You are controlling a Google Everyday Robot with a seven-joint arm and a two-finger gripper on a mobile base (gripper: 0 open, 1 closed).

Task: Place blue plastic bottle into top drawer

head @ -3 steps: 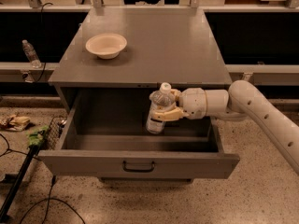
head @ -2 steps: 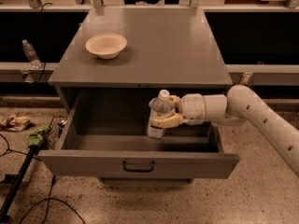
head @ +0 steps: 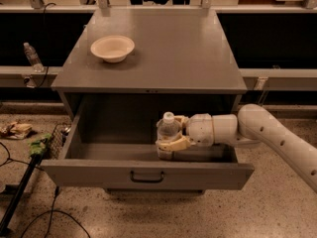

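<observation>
The blue plastic bottle (head: pixel 168 133) is a clear bottle with a white cap. It stands upright inside the open top drawer (head: pixel 143 175), right of the drawer's middle, with its base at or near the drawer floor. My gripper (head: pixel 172 139) reaches in from the right on a white arm. Its tan fingers (head: pixel 173 144) are opening around the bottle's body. The lower part of the bottle is hidden behind the fingers and the drawer front. The drawer is pulled fully out, with a dark handle (head: pixel 147 175) at the centre of its front panel.
A cream bowl (head: pixel 112 48) sits on the grey cabinet top (head: pixel 163 38) at the left. A small slim clear bottle (head: pixel 32 57) stands on a ledge at far left. Cables, a pole (head: pixel 20 195) and litter lie on the floor at left.
The gripper has lowered the bottle deeper into the drawer and shifted slightly toward the drawer front. The hold on the bottle is being released.
</observation>
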